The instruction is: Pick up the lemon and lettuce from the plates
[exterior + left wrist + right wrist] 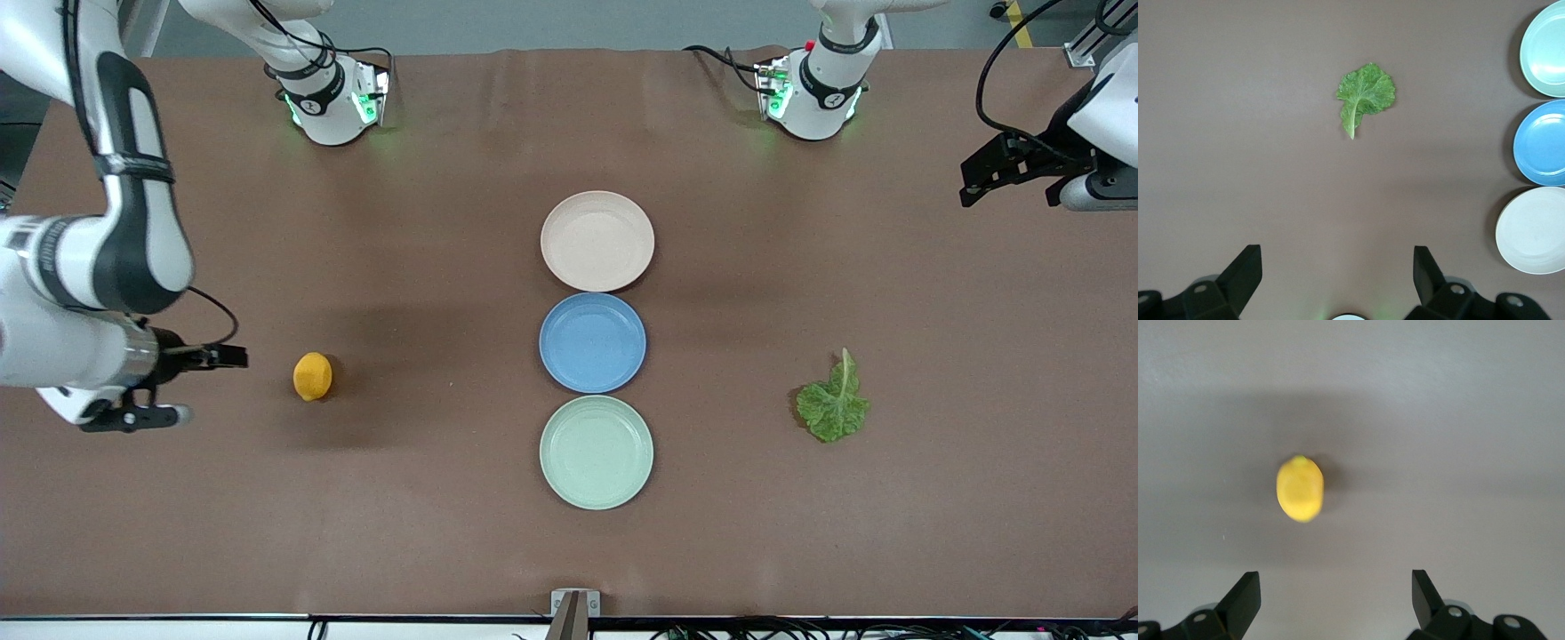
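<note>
The lemon (312, 376) lies on the bare table toward the right arm's end, apart from the plates; it also shows in the right wrist view (1299, 489). The lettuce (833, 404) lies on the bare table toward the left arm's end; it also shows in the left wrist view (1365, 97). The beige-pink plate (597, 241) and the pale green plate (596, 452) are empty. My right gripper (200, 387) is open and empty beside the lemon (1337, 590). My left gripper (973, 178) is open and empty, up over the table's end, away from the lettuce (1338, 267).
An empty blue plate (592, 342) sits between the two other plates in a row at the table's middle. The left wrist view shows the pale green plate (1545, 47), the blue plate (1541, 141) and the beige-pink plate (1533, 230). The arm bases (333, 98) stand along the back edge.
</note>
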You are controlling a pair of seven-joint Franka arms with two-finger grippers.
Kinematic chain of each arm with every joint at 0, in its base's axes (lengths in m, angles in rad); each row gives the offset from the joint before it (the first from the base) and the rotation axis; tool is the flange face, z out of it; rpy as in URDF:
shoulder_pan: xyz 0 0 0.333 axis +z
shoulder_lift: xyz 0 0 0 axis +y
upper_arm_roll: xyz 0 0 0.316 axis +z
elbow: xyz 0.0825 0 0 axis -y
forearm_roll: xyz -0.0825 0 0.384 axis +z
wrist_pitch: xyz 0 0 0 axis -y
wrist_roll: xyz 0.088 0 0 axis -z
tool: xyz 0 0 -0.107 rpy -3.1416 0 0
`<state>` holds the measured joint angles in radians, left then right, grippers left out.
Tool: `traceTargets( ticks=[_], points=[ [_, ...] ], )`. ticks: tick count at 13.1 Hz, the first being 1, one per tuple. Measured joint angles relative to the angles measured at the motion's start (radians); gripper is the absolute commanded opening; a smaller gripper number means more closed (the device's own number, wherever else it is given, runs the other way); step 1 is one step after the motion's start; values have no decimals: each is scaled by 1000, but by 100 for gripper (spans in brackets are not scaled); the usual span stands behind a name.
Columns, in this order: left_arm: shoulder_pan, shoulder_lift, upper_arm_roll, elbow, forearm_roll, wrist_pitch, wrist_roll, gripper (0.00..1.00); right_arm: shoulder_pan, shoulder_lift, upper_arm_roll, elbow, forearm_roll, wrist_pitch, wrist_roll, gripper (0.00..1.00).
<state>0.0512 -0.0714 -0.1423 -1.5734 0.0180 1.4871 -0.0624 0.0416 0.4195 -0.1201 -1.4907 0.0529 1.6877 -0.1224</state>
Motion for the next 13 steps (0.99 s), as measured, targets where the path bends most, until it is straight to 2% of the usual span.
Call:
traceTargets(
  ticks=[3, 5, 10, 13],
  points=[
    [0, 0, -5, -1, 0, 0, 0, 100, -39, -25, 0, 112, -1, -142, -3, 100],
    [0, 0, -7, -1, 0, 0, 0, 100, -45, -25, 0, 162, -11, -175, -3, 100],
    [-1, 0, -9, -1, 0, 0, 0, 100, -45, -35, 6, 177, -20, -247, -3, 100],
    [-1, 0, -9, -1, -1, 0, 0, 100, -45, -91, 6, 164, -21, -263, -3, 100]
  ],
)
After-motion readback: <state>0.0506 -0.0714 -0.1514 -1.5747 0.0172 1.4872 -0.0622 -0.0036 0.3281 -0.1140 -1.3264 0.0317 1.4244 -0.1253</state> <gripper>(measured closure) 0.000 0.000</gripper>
